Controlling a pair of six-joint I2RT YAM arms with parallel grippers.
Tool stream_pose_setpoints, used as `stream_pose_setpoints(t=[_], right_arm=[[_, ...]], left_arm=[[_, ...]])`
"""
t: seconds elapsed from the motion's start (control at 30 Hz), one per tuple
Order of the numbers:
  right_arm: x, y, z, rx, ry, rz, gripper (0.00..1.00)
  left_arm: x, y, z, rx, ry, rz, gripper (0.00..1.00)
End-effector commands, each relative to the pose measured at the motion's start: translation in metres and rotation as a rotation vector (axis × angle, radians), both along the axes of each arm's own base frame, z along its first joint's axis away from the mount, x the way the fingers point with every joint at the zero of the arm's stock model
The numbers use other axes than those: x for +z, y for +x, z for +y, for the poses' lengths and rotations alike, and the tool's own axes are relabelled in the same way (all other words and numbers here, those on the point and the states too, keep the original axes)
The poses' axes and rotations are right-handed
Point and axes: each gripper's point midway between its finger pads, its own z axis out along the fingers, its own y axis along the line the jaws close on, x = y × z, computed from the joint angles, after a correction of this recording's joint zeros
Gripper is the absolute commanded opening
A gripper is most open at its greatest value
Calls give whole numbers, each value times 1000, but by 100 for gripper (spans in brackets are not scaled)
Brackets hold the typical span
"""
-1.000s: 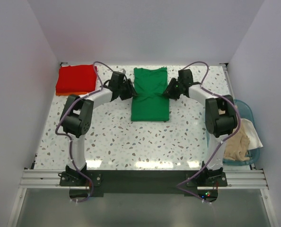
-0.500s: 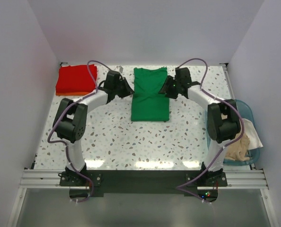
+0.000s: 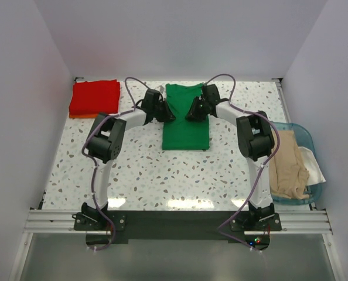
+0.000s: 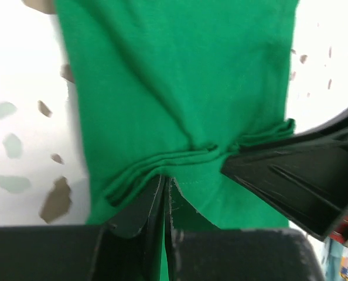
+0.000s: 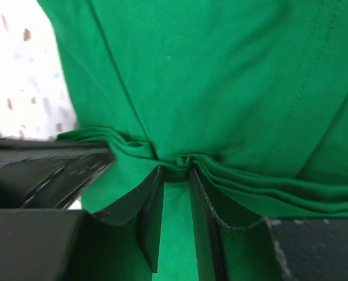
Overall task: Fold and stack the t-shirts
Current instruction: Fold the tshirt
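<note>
On the surface point(image 3: 145, 170), your green t-shirt point(image 3: 186, 133) is lying part-folded at the far middle. Having closed in from its sides, your left tool point(image 4: 165, 186) is pinching its bunched edge and your right tool is over it, still part open, readying the next fold.

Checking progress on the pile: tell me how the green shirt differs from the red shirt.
The green shirt lies centred at the far side, the red shirt in the far left corner. The green shirt is a long strip; the red shirt a squarer packet. The left gripper pinches the green shirt and the right gripper is at it, still part open; nothing touches the red shirt. Both are plain, single-coloured shirts.
</note>
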Motion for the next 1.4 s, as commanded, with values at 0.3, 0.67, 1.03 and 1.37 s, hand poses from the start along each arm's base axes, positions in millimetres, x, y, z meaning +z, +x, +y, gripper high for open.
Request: stream_pose_setpoints(t=[0.3, 0.67, 1.03, 1.37], right_arm=[[-20, -7, -11, -3, 2, 30, 31], [-34, -62, 2, 50, -16, 63, 30], [-32, -133, 31, 147, -16, 69, 30], [13, -146, 36, 190, -20, 9, 36]], left_arm=[[-22, -4, 31, 124, 37, 44, 9], [-5, -52, 51, 190, 13, 52, 7], [23, -111, 68, 208, -10, 8, 7], [51, -139, 80, 188, -12, -53, 12]])
